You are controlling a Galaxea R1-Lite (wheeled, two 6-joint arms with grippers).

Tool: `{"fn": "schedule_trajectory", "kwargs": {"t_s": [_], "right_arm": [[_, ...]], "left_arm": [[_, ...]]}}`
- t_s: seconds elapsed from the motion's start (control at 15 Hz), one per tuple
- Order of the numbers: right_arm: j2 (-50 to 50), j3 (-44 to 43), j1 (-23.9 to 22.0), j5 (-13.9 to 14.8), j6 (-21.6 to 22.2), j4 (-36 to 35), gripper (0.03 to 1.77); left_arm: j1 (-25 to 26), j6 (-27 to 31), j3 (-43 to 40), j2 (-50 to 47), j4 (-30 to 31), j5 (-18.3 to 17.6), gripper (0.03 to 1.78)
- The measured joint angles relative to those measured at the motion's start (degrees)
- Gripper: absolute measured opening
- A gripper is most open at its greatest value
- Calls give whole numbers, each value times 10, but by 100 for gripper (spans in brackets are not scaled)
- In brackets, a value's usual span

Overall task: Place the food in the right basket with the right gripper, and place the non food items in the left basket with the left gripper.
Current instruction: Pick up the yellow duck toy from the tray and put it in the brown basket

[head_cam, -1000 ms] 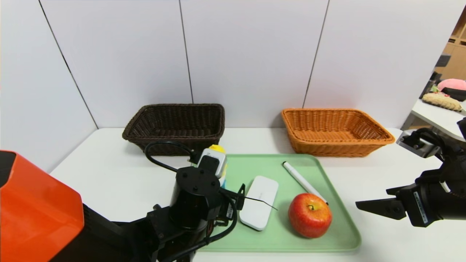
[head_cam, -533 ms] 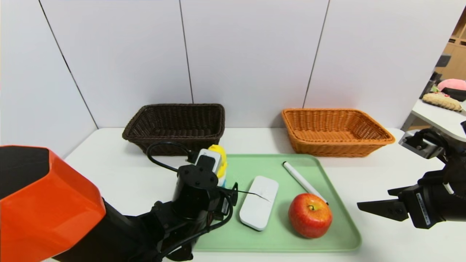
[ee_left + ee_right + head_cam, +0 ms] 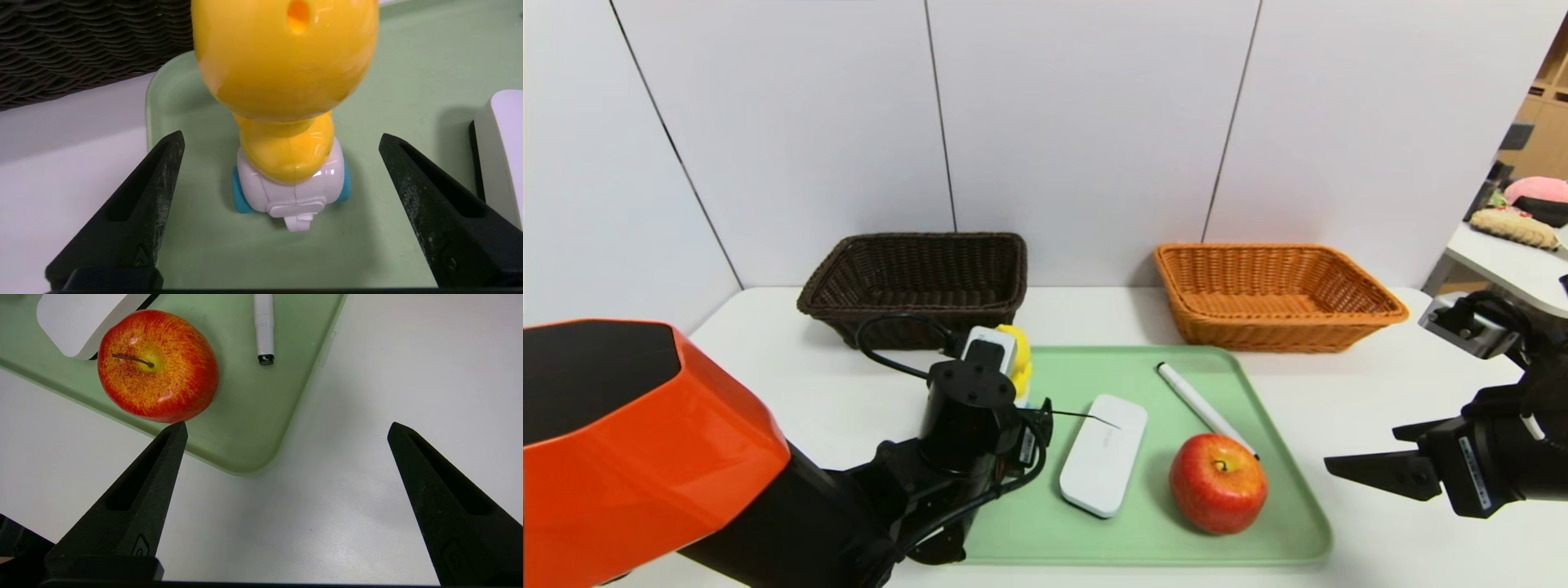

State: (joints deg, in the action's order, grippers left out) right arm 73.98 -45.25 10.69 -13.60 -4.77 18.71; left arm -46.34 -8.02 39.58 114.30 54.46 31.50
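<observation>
On the worktop (image 3: 792, 392), the apple (image 3: 1218, 483) sits near the tray's (image 3: 1160, 539) near right corner, beside the right gripper (image 3: 286, 457), wide open and empty. The left gripper (image 3: 280, 163), equally spread, flanks the toy (image 3: 286, 81) at the tray's far left corner. Behind stand the brown basket (image 3: 915, 278) and orange basket (image 3: 1274, 294).

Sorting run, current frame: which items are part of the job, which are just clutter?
In the job:
- yellow plastic toy on blue wheels
- flat white device
- white marker pen
- red apple
- dark brown wicker basket
- orange wicker basket
- left gripper, open around the toy
- right gripper, open, parked beside the tray

Lying about:
- green tray
- pink plush on side table
</observation>
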Motion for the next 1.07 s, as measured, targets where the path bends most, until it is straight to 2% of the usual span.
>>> {"fn": "schedule_trajectory", "kwargs": {"t_s": [1.07], "right_arm": [[-15,7,12,0,1,0,170]], "left_arm": [[10,3,30,25,-4,-5,169]]}}
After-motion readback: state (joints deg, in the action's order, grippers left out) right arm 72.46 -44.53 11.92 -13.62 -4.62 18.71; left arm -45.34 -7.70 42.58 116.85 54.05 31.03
